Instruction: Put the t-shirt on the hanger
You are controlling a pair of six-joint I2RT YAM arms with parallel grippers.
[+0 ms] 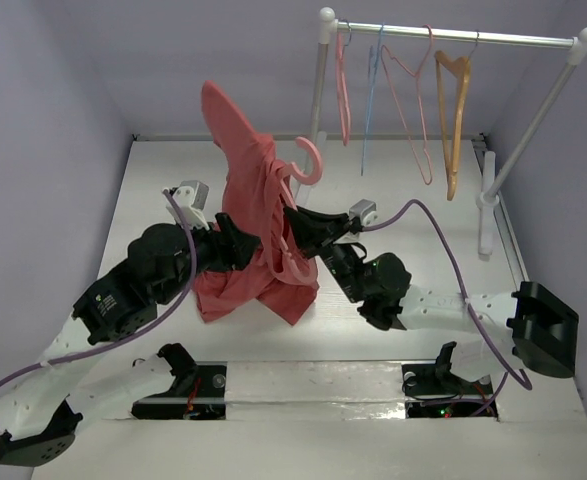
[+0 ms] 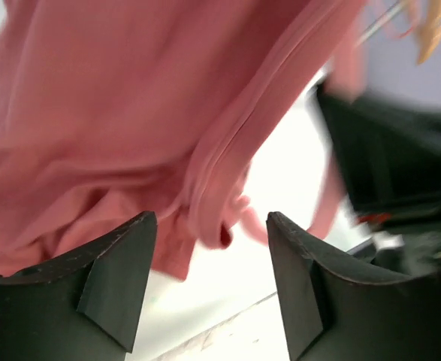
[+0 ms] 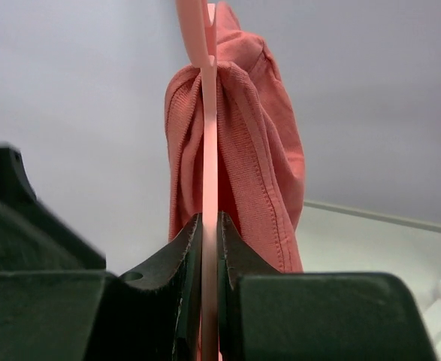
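Overhead: the t-shirt (image 1: 248,200) hangs bunched over the hanger (image 1: 310,160) above mid-counter (image 1: 153,170). The hook pokes out at two o'clock, a cloth peak rises at twelve, and the tail pools at six.

Left wrist: the left pincer (image 2: 212,286) is spread, with a salmon seam just above the gap. It looks best to catch that edge and draw it gently down over the hanger's shoulder.

Right wrist: the right pincer (image 3: 209,248) pinches the hanger's thin pink edge, shirt draped at twelve. It should hold steady.

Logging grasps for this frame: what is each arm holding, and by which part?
Right fingers clamp the hanger by its flat body, below the draped t-shirt. Left fingers are open, holding nothing.
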